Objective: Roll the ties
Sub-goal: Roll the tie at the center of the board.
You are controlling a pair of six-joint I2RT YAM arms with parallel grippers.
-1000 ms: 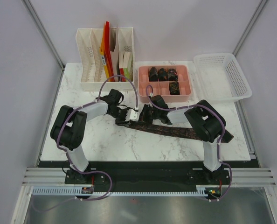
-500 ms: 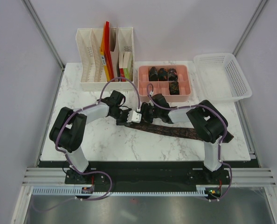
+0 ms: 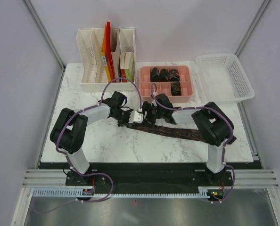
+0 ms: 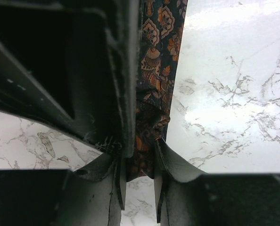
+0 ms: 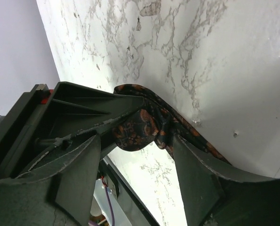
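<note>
Rolled ties [image 3: 164, 74] number four, all in the one pink tray [image 3: 155, 89] at the back of the marble table [image 3: 97, 141]: three side by side in the back row and a fourth [image 3: 176, 88] alone in the front right compartment. A fifth, the unrolled tie [image 3: 177, 132], lies flat on the table in front of the tray, running from mid-table out to the right beneath the right arm. Its left end is folded up into a small curl, and the two grippers meet there. The left gripper [image 3: 128, 120] is clamped on the unrolled tie [image 4: 155, 70]; its wrist view shows the patterned fabric pinched between the two narrow-set fingertips [image 4: 120, 183]. The right gripper [image 3: 144, 115] is released: in its wrist view the two fingers [image 5: 192, 174] stand wide apart on either side of the curled end [image 5: 140, 125], not squeezing it. One white basket [image 3: 218, 56] sits at the back right corner, and one white file rack [image 3: 90, 61] holding red and orange folders stands at the back left, beside the tray.
</note>
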